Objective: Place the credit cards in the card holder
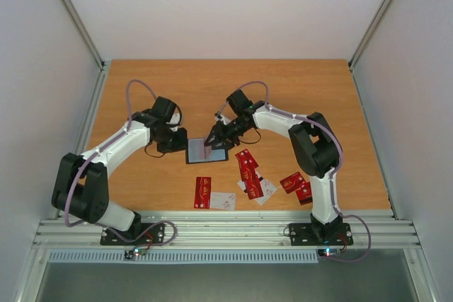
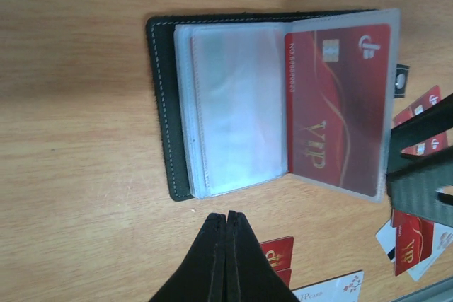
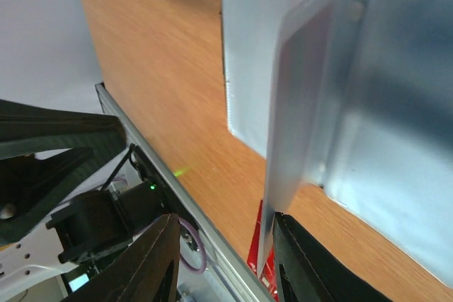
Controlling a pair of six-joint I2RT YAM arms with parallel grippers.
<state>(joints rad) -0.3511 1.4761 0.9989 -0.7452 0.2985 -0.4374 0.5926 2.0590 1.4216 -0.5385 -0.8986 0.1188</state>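
Note:
The black card holder [image 1: 197, 152] [image 2: 161, 104] lies open on the wooden table, its clear sleeves fanned out. One sleeve leaf holds a red credit card [image 2: 336, 104] and stands lifted, edge-on in the right wrist view [image 3: 297, 104]. My right gripper [image 1: 216, 136] [image 3: 223, 259] is open over the holder's right half, and the lifted leaf rests against only one of its fingers [image 3: 304, 263]. My left gripper [image 1: 173, 143] [image 2: 228, 216] is shut and empty, just off the holder's edge. Loose red credit cards [image 1: 202, 192] [image 1: 246, 162] [image 1: 292, 182] [image 2: 277, 251] and a white one [image 1: 224, 201] lie nearer the arms.
An aluminium rail [image 1: 226, 228] [image 3: 177, 189] runs along the table's near edge, with both arm bases on it. White walls with metal posts close in the left, right and back. More cards [image 1: 256, 187] [image 2: 410, 242] lie between the holder and the right arm's base.

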